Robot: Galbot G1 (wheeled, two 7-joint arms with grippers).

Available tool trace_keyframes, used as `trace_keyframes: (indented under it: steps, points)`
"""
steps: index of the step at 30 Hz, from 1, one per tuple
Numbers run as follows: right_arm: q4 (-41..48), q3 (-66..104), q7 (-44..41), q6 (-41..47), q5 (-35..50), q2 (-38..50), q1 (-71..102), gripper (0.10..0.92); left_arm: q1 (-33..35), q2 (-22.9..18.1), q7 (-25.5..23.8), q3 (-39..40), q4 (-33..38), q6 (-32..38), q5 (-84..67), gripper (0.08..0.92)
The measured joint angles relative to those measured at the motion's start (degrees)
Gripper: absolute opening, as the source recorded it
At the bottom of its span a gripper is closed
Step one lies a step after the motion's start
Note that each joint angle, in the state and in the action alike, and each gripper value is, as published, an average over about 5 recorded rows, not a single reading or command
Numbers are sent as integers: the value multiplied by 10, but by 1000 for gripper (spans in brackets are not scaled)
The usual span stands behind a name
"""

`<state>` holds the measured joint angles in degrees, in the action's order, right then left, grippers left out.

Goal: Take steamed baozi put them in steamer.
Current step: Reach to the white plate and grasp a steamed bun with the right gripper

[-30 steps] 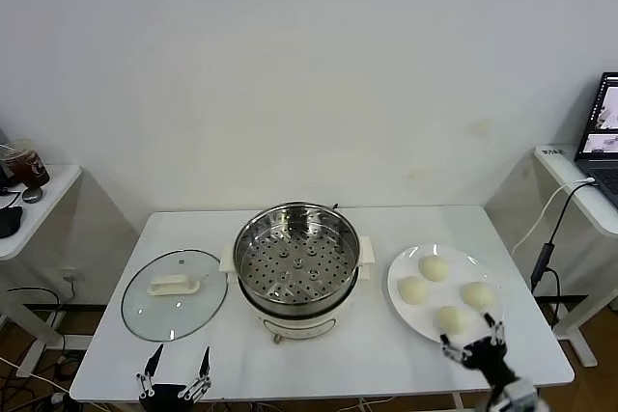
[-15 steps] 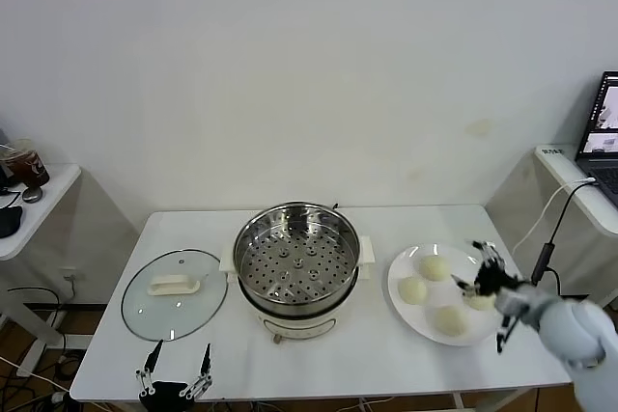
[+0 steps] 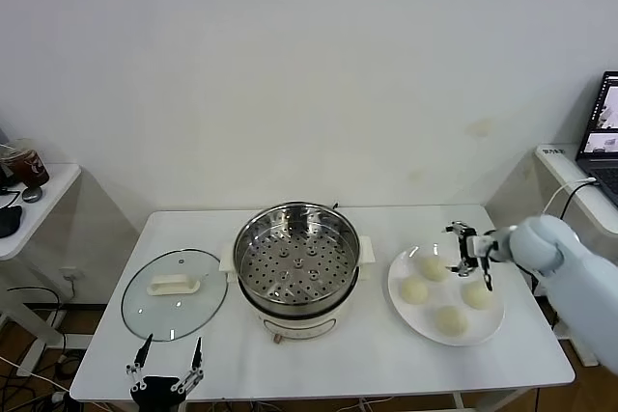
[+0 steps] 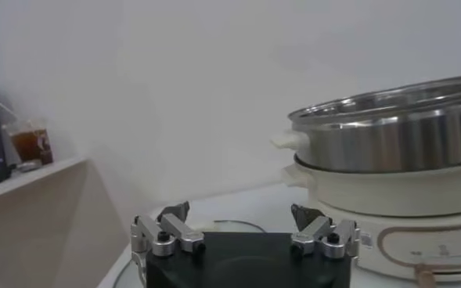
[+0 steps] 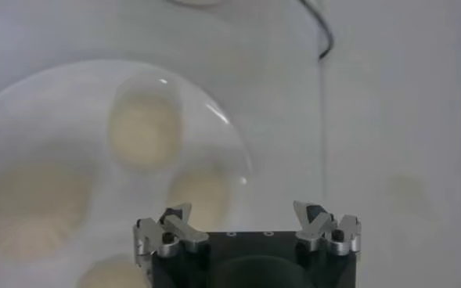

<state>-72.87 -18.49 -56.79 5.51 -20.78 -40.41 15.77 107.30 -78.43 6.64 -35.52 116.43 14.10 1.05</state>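
Note:
Four pale baozi lie on a white plate (image 3: 492,320) right of the steamer: one at the back (image 3: 434,268), one left (image 3: 413,290), one right (image 3: 477,294), one in front (image 3: 451,320). The steel steamer (image 3: 296,262) with its perforated floor stands empty at mid-table on a cream base; its side shows in the left wrist view (image 4: 394,137). My right gripper (image 3: 470,246) is open and empty, hovering over the plate's far edge beside the back baozi. The right wrist view shows this gripper (image 5: 246,223) with blurred baozi (image 5: 142,131) below it. My left gripper (image 3: 166,369) (image 4: 242,223) is open and empty at the table's front left edge.
A round glass lid (image 3: 174,293) with a cream handle lies left of the steamer. A side table with a drink cup (image 3: 24,166) stands far left. A second table with a laptop (image 3: 603,123) and a hanging cable (image 3: 546,238) stands at the right.
My right gripper moved from the table's front right edge and swung back over the plate to its far side. My left gripper rose slightly at the front edge.

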Motion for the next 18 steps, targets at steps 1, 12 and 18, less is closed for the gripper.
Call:
trace_keyframes:
  steps: [1, 12, 18]
  points:
    - [12, -12, -5, 0, 0, -6, -9, 823, -1, 0, 0, -1, 0, 0, 0, 823]
    - [104, -92, -36, 2, -3, -53, -57, 823, -1, -1, -2, -14, -1, 2, 3, 823]
    - [138, -106, -36, 2, -9, -73, -65, 823, 3, -2, -3, -19, 1, 5, 5, 823]
